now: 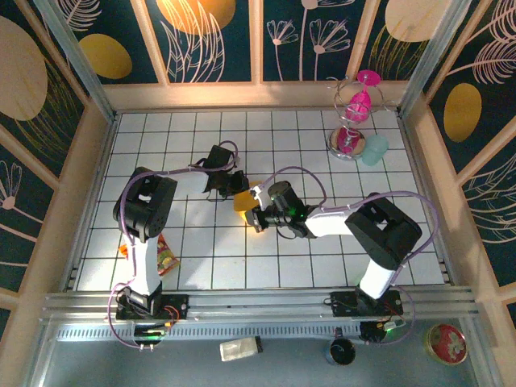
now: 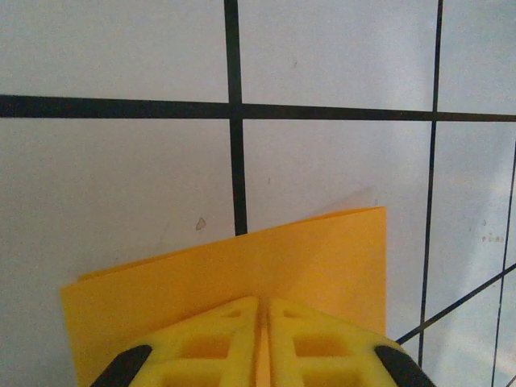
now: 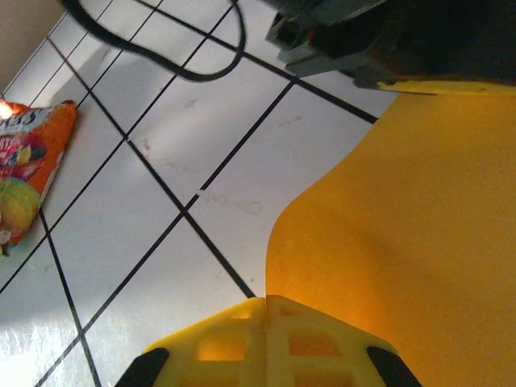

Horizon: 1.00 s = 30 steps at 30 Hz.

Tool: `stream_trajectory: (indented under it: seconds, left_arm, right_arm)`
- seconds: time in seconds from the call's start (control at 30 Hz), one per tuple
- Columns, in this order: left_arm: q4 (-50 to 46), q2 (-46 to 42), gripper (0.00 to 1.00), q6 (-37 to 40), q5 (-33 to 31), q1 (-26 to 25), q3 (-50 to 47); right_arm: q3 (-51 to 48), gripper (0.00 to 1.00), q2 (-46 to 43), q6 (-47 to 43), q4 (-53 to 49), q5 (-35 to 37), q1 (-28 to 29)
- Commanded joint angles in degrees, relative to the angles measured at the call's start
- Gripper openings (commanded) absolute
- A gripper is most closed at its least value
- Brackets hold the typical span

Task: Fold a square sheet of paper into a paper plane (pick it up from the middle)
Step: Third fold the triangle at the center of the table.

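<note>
The square sheet of paper (image 1: 242, 200) is orange-yellow, folded and held up off the tiled floor between both grippers near the middle. My left gripper (image 1: 232, 185) comes from the left. In the left wrist view its yellow fingers (image 2: 226, 339) are shut on the sheet (image 2: 242, 270), which sticks out ahead of the left gripper (image 2: 264, 310). My right gripper (image 1: 253, 214) reaches in from the right. In the right wrist view the right gripper (image 3: 265, 302) is shut on a corner of the curved sheet (image 3: 403, 226), with the left gripper's body (image 3: 387, 40) beyond it.
A red-yellow snack packet (image 1: 161, 256) lies by the left arm's base and shows again as the packet (image 3: 28, 169). A pink ornament on a wire stand (image 1: 355, 113) and a pale cup (image 1: 375, 149) stand at the back right. Wooden walls ring the tiled floor (image 1: 306, 145).
</note>
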Motion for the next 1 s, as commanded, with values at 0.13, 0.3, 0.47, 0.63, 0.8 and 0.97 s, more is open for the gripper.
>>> stream_trajectory:
  seconds: [0.13, 0.3, 0.47, 0.63, 0.8, 0.97]
  left_arm:
    - [-4.1, 2.8, 0.11, 2.4, -1.4, -0.2, 0.0]
    - [-3.9, 3.0, 0.11, 2.6, -0.4, -0.2, 0.1]
    - [-3.8, 2.8, 0.11, 2.7, -0.5, -0.3, 0.1]
    - [-3.7, 3.0, 0.11, 2.8, -0.3, -0.2, 0.0]
    - [-3.6, 2.7, 0.1, 2.9, -0.2, -0.2, -0.2]
    - [-3.4, 2.6, 0.1, 2.9, -0.1, -0.2, -0.5]
  right_arm:
    - [2.8, 0.0, 2.7, 3.2, -4.3, 4.5, -1.7]
    - [3.1, 0.0, 2.9, 3.3, -5.2, 6.5, -1.8]
    - [3.0, 0.0, 2.7, 3.6, -5.3, 8.0, -1.8]
    - [3.3, 0.0, 2.8, 3.3, -5.6, 9.2, -1.9]
    - [4.0, 0.0, 3.5, 3.0, -6.2, 9.6, -1.9]
    - [4.3, 0.0, 3.9, 3.2, -6.5, 10.5, -1.9]
